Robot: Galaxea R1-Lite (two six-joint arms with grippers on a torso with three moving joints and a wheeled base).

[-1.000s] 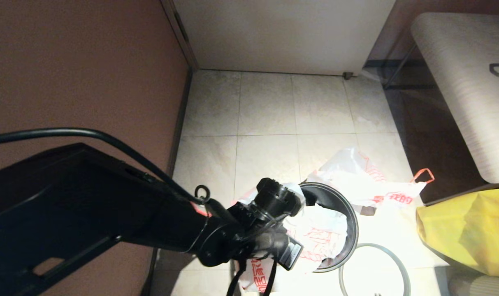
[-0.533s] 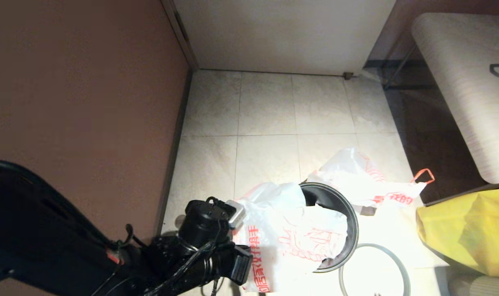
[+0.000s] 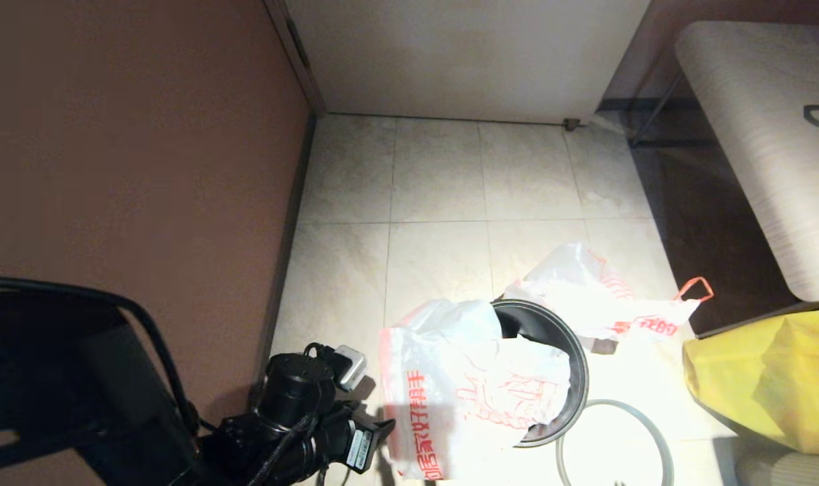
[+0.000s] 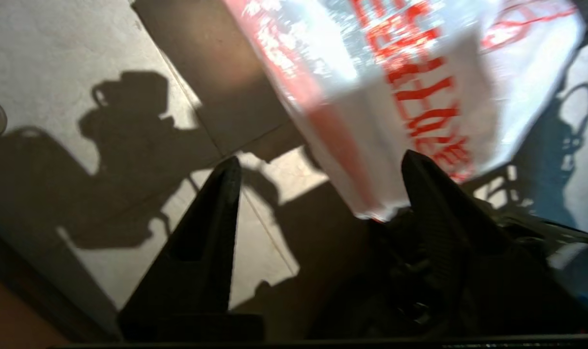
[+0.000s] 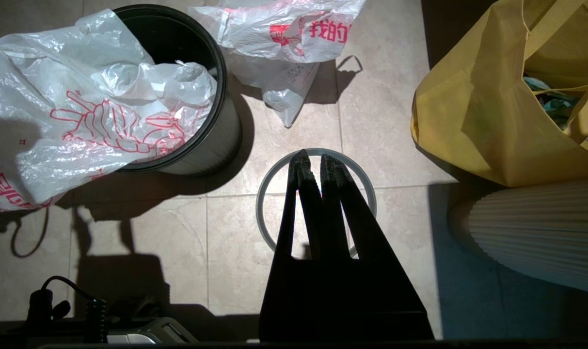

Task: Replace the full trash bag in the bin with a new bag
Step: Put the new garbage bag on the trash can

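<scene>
The black bin [image 3: 580,368] [image 5: 211,150] stands on the tiled floor. The new bag [image 3: 463,391] [image 5: 80,111] [image 4: 395,72], limp white with red print, lies partly inside it and hangs out over its left rim. My left gripper [image 4: 318,165] is open beside that overhang; the bag's hem hangs near one finger, not pinched. The left arm [image 3: 301,412] sits low at the bin's left. The full trash bag [image 3: 598,297] [image 5: 274,29] lies on the floor beyond the bin. My right gripper [image 5: 314,160] is shut and empty above the grey hoop [image 5: 259,202] [image 3: 612,402], which lies on the floor.
A big yellow bag [image 3: 760,378] [image 5: 478,111] stands right of the bin, with a white ribbed object [image 5: 531,237] beside it. A pale bench [image 3: 760,135] fills the far right. A brown wall [image 3: 146,135] runs close along the left, and a white door [image 3: 463,54] closes the back.
My left arm has drawn back from over the bin to the lower left, and its gripper has opened. The new bag stays draped over the bin's left rim.
</scene>
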